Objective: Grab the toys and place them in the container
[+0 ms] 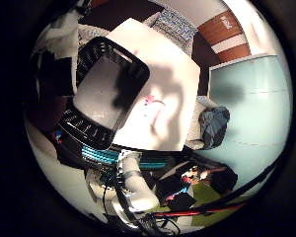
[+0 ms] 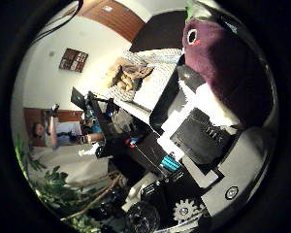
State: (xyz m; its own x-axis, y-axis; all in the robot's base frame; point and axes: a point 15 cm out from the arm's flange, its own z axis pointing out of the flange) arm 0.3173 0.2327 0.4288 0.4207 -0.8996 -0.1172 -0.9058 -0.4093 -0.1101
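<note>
A purple plush toy (image 2: pixel 218 58) with a white eye and a green top sits close against my palm. The black and white fingers of my hand (image 2: pixel 203 141) curl beside and under it, holding it in the air. Far below, a black slatted basket (image 1: pixel 138 64) with a pale bottom stands on a white table (image 1: pixel 180 74). My hand's shadow falls across the basket and the table. A small pink thing (image 1: pixel 150 100) lies on the table beside the basket, too small to tell what it is.
The arm's white base (image 1: pixel 135 185) stands at the table's edge. A dark bag (image 1: pixel 214 126) lies beside the table, next to a teal floor area (image 1: pixel 251 108). A patterned seat (image 1: pixel 175 22) is past the table's far side. Green plants (image 2: pixel 53 189) grow off to one side.
</note>
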